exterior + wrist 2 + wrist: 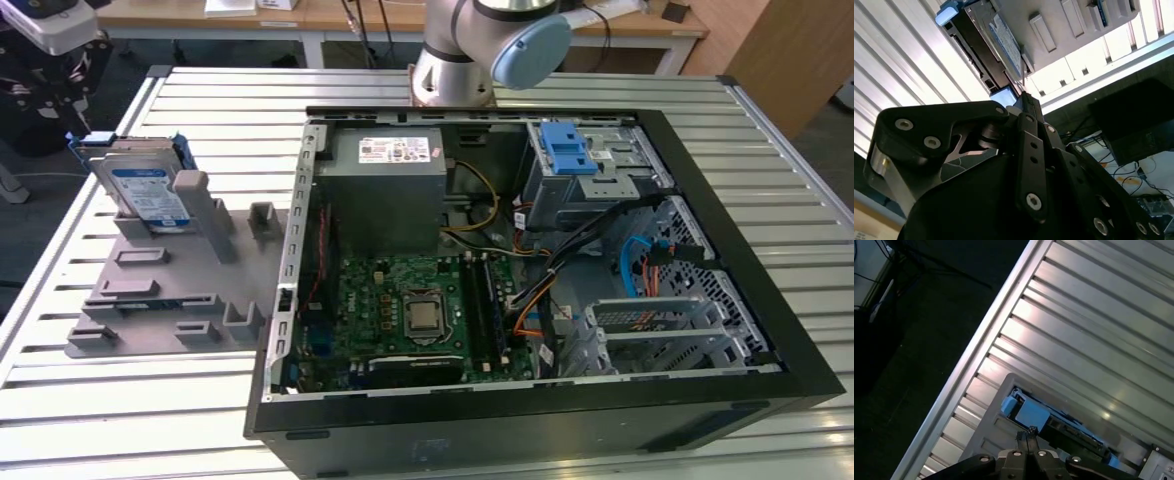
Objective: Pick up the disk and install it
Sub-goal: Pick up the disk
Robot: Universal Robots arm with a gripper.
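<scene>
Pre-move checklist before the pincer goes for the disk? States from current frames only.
1. Disk standing upright in grey fixture: ok.
2. Pincer off the disk, holding nothing: ok.
3. Pincer open for the grasp: not ok, fingertips together.
4. Computer case open on top, drive cage exposed: ok.
5. Cage slot free for the disk: cannot tell.

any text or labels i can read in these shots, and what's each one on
No print here can be read.
Blue-and-white label on the disk: print too small to read.
White sticker on the grey metal box inside the computer case: too small to read.
Motherboard: markings too small to read.
</scene>
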